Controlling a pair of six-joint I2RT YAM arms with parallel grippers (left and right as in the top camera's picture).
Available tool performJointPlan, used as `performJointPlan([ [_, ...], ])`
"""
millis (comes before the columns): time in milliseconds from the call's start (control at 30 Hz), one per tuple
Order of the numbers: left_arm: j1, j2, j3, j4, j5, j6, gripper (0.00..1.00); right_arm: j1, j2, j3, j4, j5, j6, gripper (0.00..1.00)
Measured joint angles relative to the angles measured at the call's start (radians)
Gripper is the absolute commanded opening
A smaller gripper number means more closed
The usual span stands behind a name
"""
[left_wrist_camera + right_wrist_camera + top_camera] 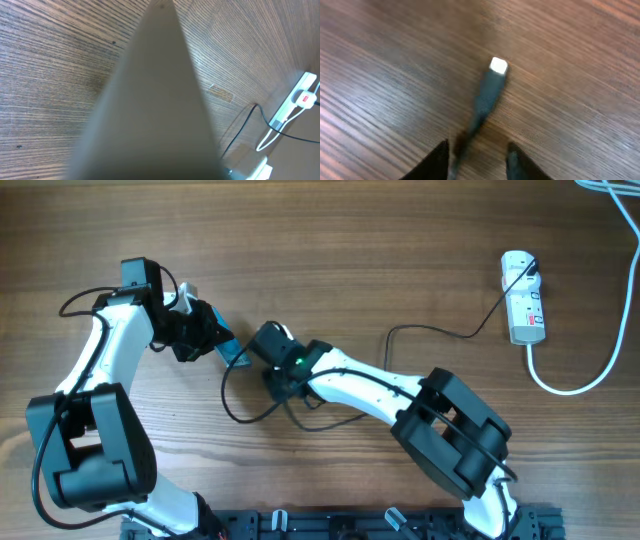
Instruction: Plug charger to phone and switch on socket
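My left gripper (205, 332) is shut on the phone (229, 346), whose teal corner sticks out toward the right. In the left wrist view the phone (150, 110) is a large blurred grey shape that hides my fingers. My right gripper (258, 345) is just right of the phone. Its fingers (479, 157) are apart, with the charger cable running between them near the left finger. The connector tip (498, 65) points forward over the wood. The thin black charger cable (440, 333) leads to the white socket (523, 298) at the far right, also seen in the left wrist view (299, 96).
A thicker white cable (600, 375) loops from the socket toward the table's right edge. The black cable makes a slack loop (240, 405) under the right arm. Both arm bases stand at the front edge.
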Motion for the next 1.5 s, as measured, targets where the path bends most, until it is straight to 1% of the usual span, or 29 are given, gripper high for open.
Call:
performJointPlan([
  [67,0.000,0.000,0.000,0.000,0.000,0.000,0.04,0.000,-0.001,0.019,-0.114,0.000,0.017,0.33],
  [167,0.000,0.000,0.000,-0.001,-0.001,0.000,0.04,-0.028,-0.003,0.035,-0.383,-0.050,0.024,0.33],
  [200,0.000,0.000,0.000,-0.003,0.000,0.000,0.04,-0.048,-0.002,0.033,-0.450,-0.062,0.023,0.34],
  [233,0.000,0.000,0.000,-0.003,0.000,0.000,0.04,-0.080,0.001,0.030,-0.534,-0.073,0.016,0.40],
  [267,0.000,0.000,0.000,-0.003,0.000,0.000,0.04,-0.106,0.002,0.023,-0.558,-0.079,0.006,0.42],
  [300,0.000,0.000,0.000,-0.004,0.000,0.000,0.04,-0.134,0.007,0.023,-0.576,-0.089,-0.017,1.00],
  [367,0.000,0.000,0.000,-0.006,0.000,0.000,0.04,-0.167,0.010,0.021,-0.565,-0.136,-0.037,0.99],
  [400,0.000,0.000,0.000,-0.007,0.000,0.000,0.04,-0.172,0.009,0.023,-0.552,-0.190,-0.038,0.99],
  [433,0.000,0.000,0.000,-0.010,0.000,0.000,0.04,-0.171,0.006,0.025,-0.543,-0.212,-0.041,0.91],
  [467,0.000,0.000,0.000,-0.011,0.000,0.000,0.04,-0.170,0.003,0.025,-0.531,-0.225,-0.041,0.89],
  [567,0.000,0.000,0.000,-0.039,0.003,0.000,0.04,-0.179,0.000,0.028,-0.517,-0.252,-0.040,0.89],
  [633,0.000,0.000,0.000,-0.106,0.051,-0.004,0.13,-0.189,-0.006,0.028,-0.510,-0.264,-0.037,0.91],
  [667,0.000,0.000,0.000,-0.171,0.134,-0.019,0.05,-0.201,-0.024,0.027,-0.489,-0.272,-0.037,0.91],
  [700,0.000,0.000,0.000,-0.202,0.177,-0.039,0.04,-0.213,-0.046,0.026,-0.482,-0.274,-0.037,0.90],
  [767,0.000,-0.001,-0.002,-0.343,0.352,-0.116,0.04,-0.249,-0.105,0.027,-0.467,-0.278,-0.029,0.89],
  [800,0.000,-0.001,-0.003,-0.430,0.483,-0.155,0.04,-0.279,-0.141,0.027,-0.468,-0.278,-0.024,0.89],
  [833,-0.001,-0.001,-0.002,-0.475,0.549,-0.169,0.04,-0.287,-0.148,0.027,-0.468,-0.278,-0.019,0.89],
  [900,0.000,-0.005,-0.003,-0.636,0.714,-0.190,0.04,-0.285,-0.148,0.026,-0.467,-0.280,-0.014,0.87],
  [967,-0.001,-0.005,-0.003,-0.703,0.805,-0.194,0.04,-0.281,-0.148,0.026,-0.468,-0.282,-0.001,0.81],
  [1000,-0.001,-0.005,-0.003,-0.719,0.850,-0.197,0.04,-0.281,-0.148,0.026,-0.468,-0.282,0.016,0.81],
  [1100,-0.001,-0.005,-0.003,-0.739,0.891,-0.196,0.04,-0.261,-0.148,0.026,-0.483,-0.263,0.043,0.83],
  [1200,-0.001,-0.005,-0.004,-0.744,0.911,-0.177,0.04,-0.266,-0.148,0.026,-0.472,-0.205,0.069,0.82],
  [1333,-0.001,-0.008,-0.003,-0.851,0.926,-0.087,0.04,-0.370,-0.148,0.026,-0.486,-0.097,0.080,0.81],
  [1400,-0.001,-0.008,-0.003,-0.852,0.926,-0.054,0.04,-0.438,-0.148,0.026,-0.486,-0.076,0.078,0.80],
  [1500,-0.001,-0.008,-0.003,-0.852,0.937,-0.035,0.04,-0.505,-0.148,0.026,-0.499,-0.080,0.060,0.80],
])
